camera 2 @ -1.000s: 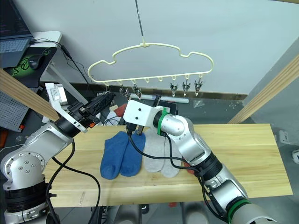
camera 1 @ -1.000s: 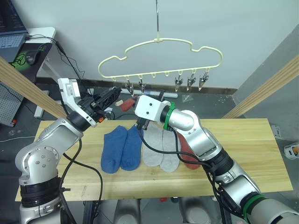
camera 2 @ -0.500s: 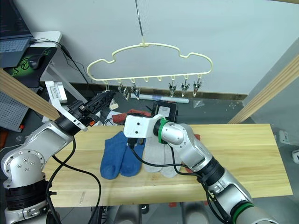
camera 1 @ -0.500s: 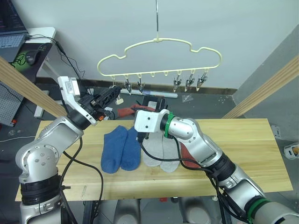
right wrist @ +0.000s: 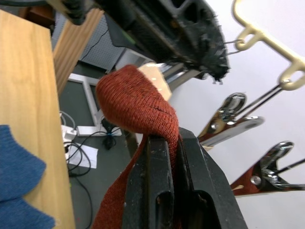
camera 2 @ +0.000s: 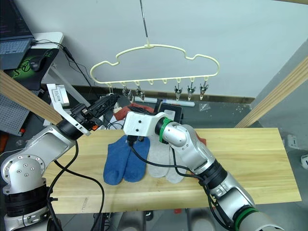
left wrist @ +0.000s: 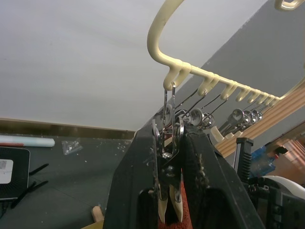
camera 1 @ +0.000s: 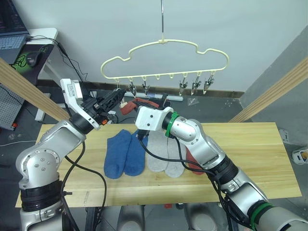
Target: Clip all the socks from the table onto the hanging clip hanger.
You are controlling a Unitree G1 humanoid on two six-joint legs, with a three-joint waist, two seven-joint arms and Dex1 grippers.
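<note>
The left arm is raised from the robot's left side with its forearm angled up toward the clip hanger (camera 1: 163,60), which hangs by a thin metal hook above the far edge of the desk (camera 1: 250,159). The left gripper (left wrist: 167,191) is held at the hanger's leftmost end, and its fingers (left wrist: 131,191) are pressed on the two handles of the end clip (left wrist: 167,138), which hangs from the first loop of the pale yellow frame.

The right arm is reached across the desk from the robot's right, elbow bent, with the white wrist housing turned toward the left gripper. The right gripper (right wrist: 170,157) is held just below the row of clips, close beside the left gripper. Its fingers (right wrist: 157,181) are pinched on a rust red sock (right wrist: 136,102), whose folded end bulges above the fingertips while the rest hangs below them.

On the desk, two blue socks (camera 1: 125,153) lie side by side, and two light grey socks (camera 1: 164,156) lie just to their right, touching them. A second rust red sock (camera 1: 193,161) lies beside the grey pair, partly hidden under the right forearm. The remaining clips along the hanger's lower edge hang empty.
</note>
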